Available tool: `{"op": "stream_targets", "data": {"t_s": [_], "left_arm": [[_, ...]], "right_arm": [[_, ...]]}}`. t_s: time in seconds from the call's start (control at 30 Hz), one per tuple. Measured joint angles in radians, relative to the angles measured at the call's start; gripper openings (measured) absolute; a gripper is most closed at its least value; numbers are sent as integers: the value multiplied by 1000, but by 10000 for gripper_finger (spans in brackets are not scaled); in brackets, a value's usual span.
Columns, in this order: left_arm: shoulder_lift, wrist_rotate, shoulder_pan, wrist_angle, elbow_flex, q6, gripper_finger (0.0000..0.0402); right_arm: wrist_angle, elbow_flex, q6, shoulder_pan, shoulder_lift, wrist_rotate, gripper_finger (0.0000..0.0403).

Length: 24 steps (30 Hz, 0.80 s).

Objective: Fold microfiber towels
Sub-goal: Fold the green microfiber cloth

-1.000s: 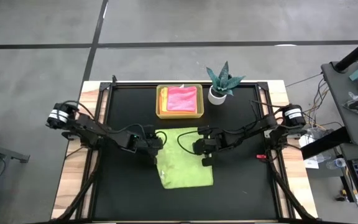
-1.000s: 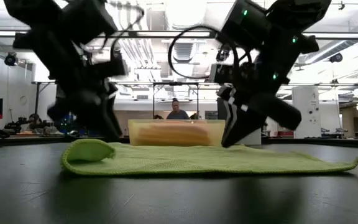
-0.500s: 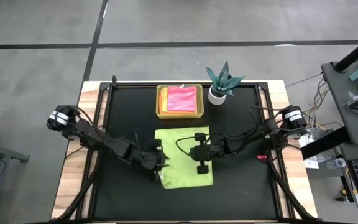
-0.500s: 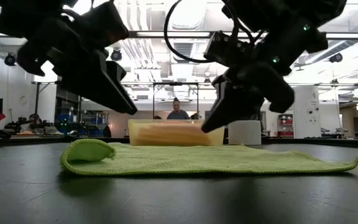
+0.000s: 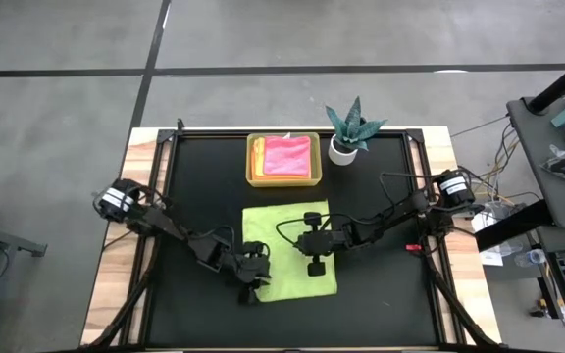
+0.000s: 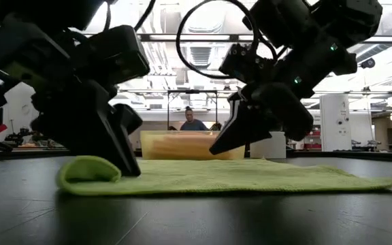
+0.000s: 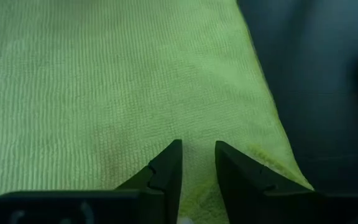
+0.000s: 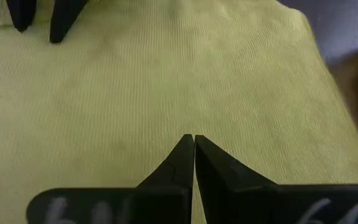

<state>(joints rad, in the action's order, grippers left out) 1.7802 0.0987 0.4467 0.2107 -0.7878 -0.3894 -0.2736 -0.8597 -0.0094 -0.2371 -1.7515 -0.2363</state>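
A lime green towel (image 5: pixel 287 245) lies spread flat on the black table, and its near left corner (image 6: pixel 87 170) is curled up. My left gripper (image 5: pixel 254 282) is down at that corner with its fingers a little apart (image 7: pixel 197 152). It also shows in the right wrist view (image 8: pixel 37 28). My right gripper (image 5: pixel 305 245) hangs shut just above the towel's middle (image 8: pixel 193 138) and touches nothing. A pink towel (image 5: pixel 287 155) lies on top of an orange-yellow one (image 5: pixel 255 157) in the tray. My left gripper has its fingertips (image 6: pixel 124 169) down on the towel's top side, right beside the curled near left corner (image 7: pixel 272 162). The fingers slant down from the table's left. A strip of cloth shows in the narrow gap between them; whether it is pinched, I cannot tell. The towel lies on the table.
A yellow translucent tray (image 5: pixel 251 178) stands at the far middle of the table. A small teal spiky plant in a white pot (image 5: pixel 346 132) stands to its right. A person (image 6: pixel 194 124) shows in the room behind the table. Bare table lies on both sides of the towel.
My left gripper has gone toward the table's near edge and down, from beside the towel's left edge to its curled near left corner. My right gripper has gone a little toward the table's left and higher over the towel. The towel stays spread out.
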Motion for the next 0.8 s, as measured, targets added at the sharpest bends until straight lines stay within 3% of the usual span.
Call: {"op": "stream_targets", "data": {"t_s": [0.3,0.8], "left_arm": [[-57,-74,18,-113,3,-49,77],[-132,-99,80,-327,3,-132,77]], "right_arm": [[13,13,18,15,-1,0,9],[22,80,41,63,1,-3,9]]}}
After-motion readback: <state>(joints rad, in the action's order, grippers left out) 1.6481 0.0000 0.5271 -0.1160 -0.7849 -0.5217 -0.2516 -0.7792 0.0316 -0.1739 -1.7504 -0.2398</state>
